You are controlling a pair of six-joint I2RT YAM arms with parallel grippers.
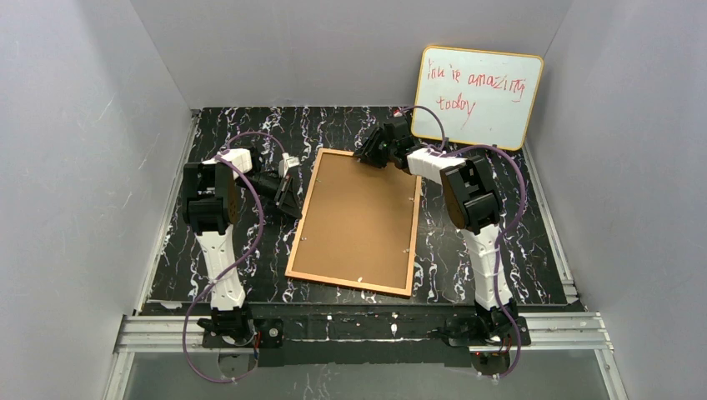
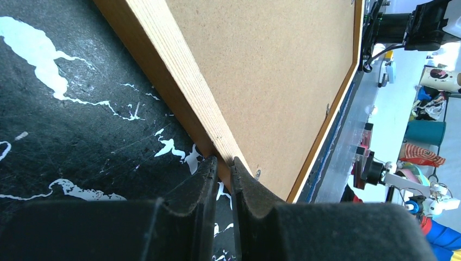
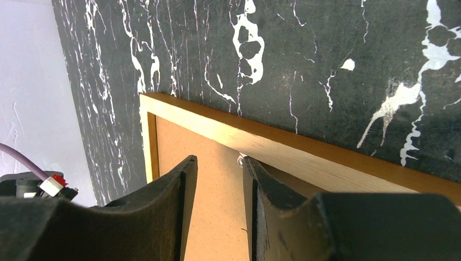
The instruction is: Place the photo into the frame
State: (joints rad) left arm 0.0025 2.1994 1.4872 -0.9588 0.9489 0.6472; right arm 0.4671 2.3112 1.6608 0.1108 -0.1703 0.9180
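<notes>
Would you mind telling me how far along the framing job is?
Done: the frame lies back up, brown backing seated. In hand: the right gripper hangs open over a metal tab on the far rail; the left gripper, fingers nearly together, sits at the left rail. Left: the photo is in no view, so insertion is unconfirmed.

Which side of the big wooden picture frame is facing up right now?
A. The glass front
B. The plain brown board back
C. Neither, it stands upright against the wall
B: in the top view the frame lies flat on the table with its plain brown board side up, and both wrist views show that same board inside the wooden rim.
</notes>
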